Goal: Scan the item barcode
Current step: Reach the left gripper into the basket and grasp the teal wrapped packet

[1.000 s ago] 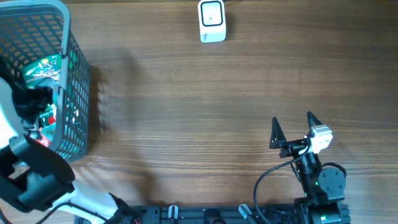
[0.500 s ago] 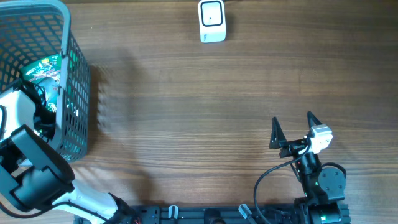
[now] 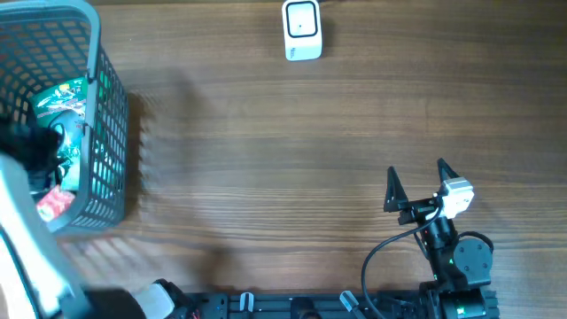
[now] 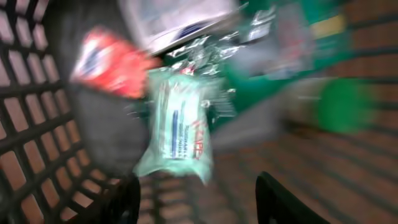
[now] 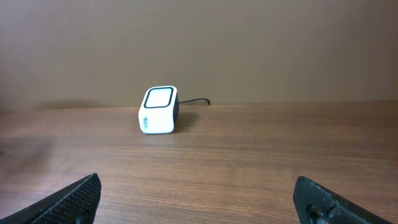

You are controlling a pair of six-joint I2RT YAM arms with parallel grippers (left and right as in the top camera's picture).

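Observation:
Several packaged items lie in the grey mesh basket (image 3: pixel 96 62) at the table's left edge. The left wrist view is blurred by motion. It shows a pale green packet (image 4: pixel 180 130), a red packet (image 4: pixel 109 59) and a green package (image 4: pixel 280 56) on the basket floor. My left gripper (image 4: pixel 199 205) is up over the basket, its jaws part open well above the pale green packet, gripping nothing. The white barcode scanner (image 3: pixel 302 30) stands at the far edge. My right gripper (image 3: pixel 416 182) rests open at the near right, facing the scanner (image 5: pixel 159 110).
The basket's dark mesh wall (image 4: pixel 37 124) shows on the left below my left gripper. A green item (image 3: pixel 62 96) and a red item (image 3: pixel 55 204) show through the basket top. A cable runs off behind the scanner.
My left arm has risen up over the basket and its jaws have narrowed from wide open. The right arm and the scanner have not moved.

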